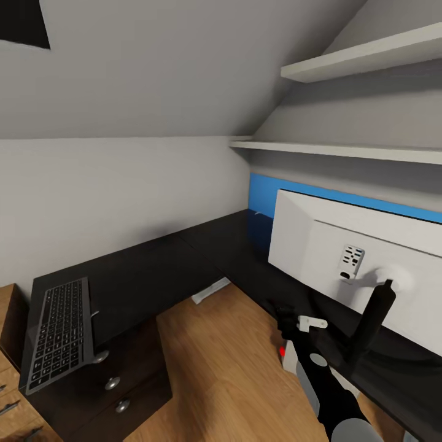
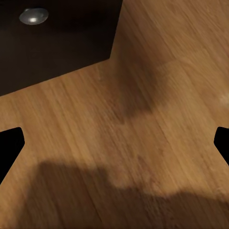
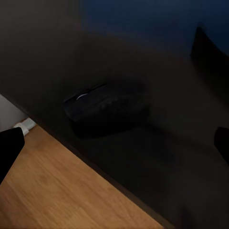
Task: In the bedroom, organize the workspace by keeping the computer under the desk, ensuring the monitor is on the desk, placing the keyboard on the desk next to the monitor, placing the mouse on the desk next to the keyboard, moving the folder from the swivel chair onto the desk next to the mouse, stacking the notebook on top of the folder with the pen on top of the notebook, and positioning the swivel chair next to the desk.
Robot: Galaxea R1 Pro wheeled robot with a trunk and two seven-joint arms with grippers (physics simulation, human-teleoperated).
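Right jaws: spread wide, holding nothing; in the right wrist view their dark tips sit at the far edges of the frame, with the mouse (image 3: 106, 106) between them and still a little way ahead. Left jaws: likewise spread and empty, pointed down at the wood floor (image 2: 143, 119) beside a dark drawer front with a round silver knob (image 2: 33, 15).

The mouse rests on the black tabletop (image 1: 153, 270), close to its front edge, near the stand of the monitor (image 1: 344, 245). The keyboard (image 1: 60, 331) lies well apart on the other wing of the tabletop, overhanging the edge above the drawers.

Step in hand, as judged: grasp the mouse with the right gripper (image 1: 283, 316).

Procedure:
1. Centre the jaws over the widest part of the mouse body.
2. Descend until the tips flank both sides, without scraping the tabletop.
3. Close gently; the shell is rounded and may squirt out.
4. Lift vertically, clear of the monitor stand.

The wrist view is dark, so the mouse's exact orientation is uncertain.
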